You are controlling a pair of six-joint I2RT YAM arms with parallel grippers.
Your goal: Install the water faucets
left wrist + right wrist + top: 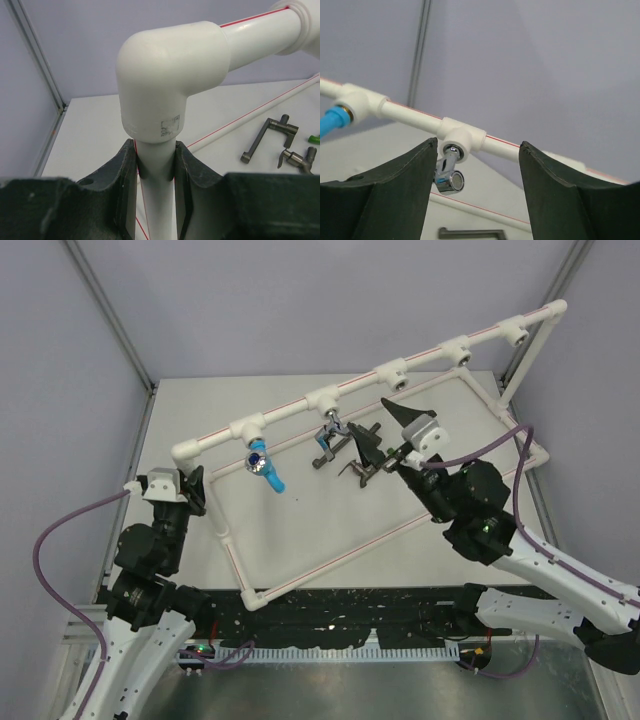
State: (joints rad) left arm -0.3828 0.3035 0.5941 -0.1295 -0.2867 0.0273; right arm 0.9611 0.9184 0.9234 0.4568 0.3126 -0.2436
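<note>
The water faucets (333, 428) go into the sockets of the white pipe frame (330, 392), which spans the table (300, 525). Your left gripper (156, 156) is clamped on the frame's corner post just under the elbow. Your right gripper (479, 145) stands wide apart with nothing in it, a finger on either side of the chrome faucet (449, 172). That faucet hangs from the second socket, its long axis running down from the tee and its spout toward the table. The blue faucet (264, 465) in the first socket slants out toward you. Two dark faucets (257, 140) and a green faucet (313, 138) lie loose on the table. Expect them to be light and rigid, and the chrome slick: grip the body, not the threads or handle.
</note>
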